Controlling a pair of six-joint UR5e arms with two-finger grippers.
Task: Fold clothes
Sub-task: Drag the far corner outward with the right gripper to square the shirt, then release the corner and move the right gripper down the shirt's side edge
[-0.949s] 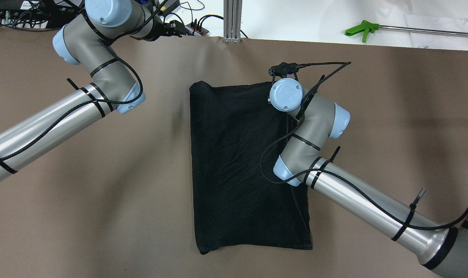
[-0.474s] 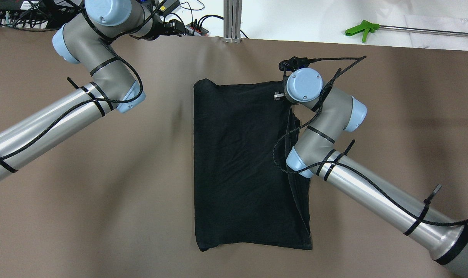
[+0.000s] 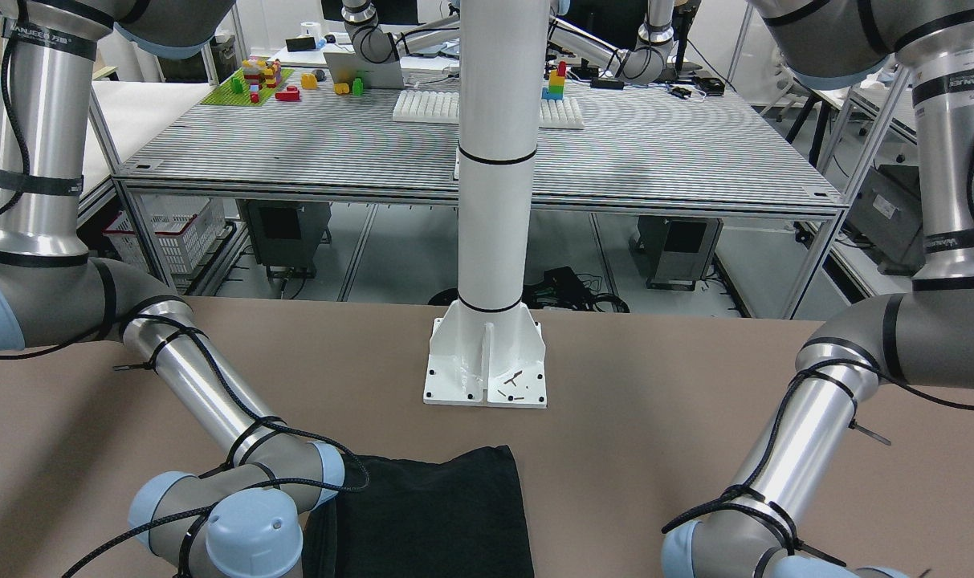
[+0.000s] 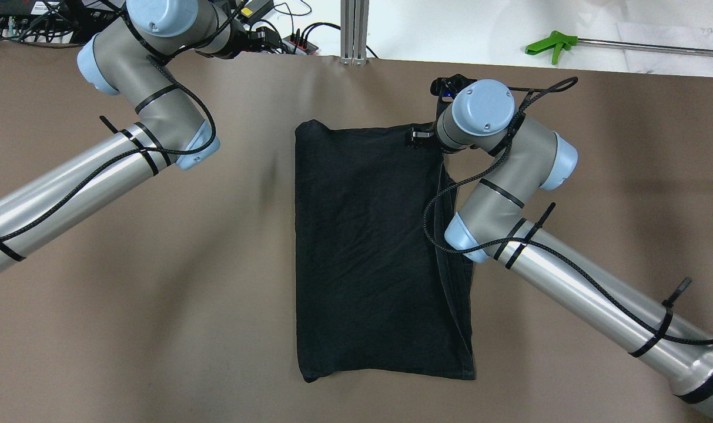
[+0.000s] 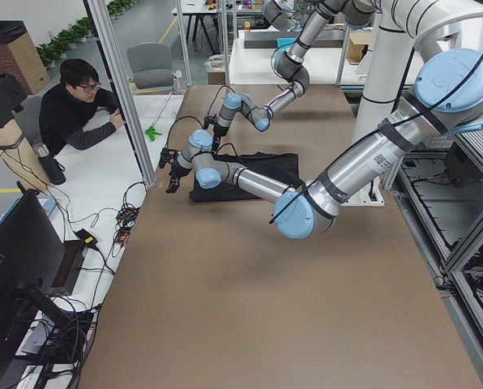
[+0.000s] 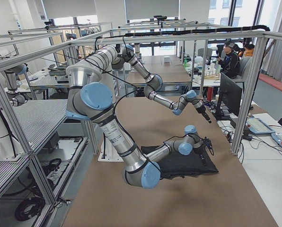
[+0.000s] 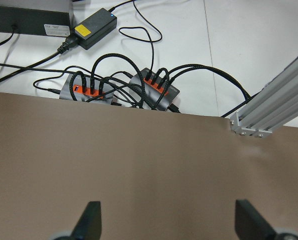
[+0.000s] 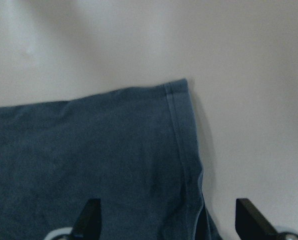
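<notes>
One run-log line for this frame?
task=fold clothes; black soft fabric garment flat on brown table; right gripper open over garment corner; left gripper open over bare table edge

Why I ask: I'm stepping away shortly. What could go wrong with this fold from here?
The open right gripper hovers over the black garment's far corner, where the layers lie offset, so it may pinch only the top layer. The right arm's black cable loops over the garment's right edge and could snag it. The left gripper is open over bare table, so a one-corner lift might skew the fold.
</notes>
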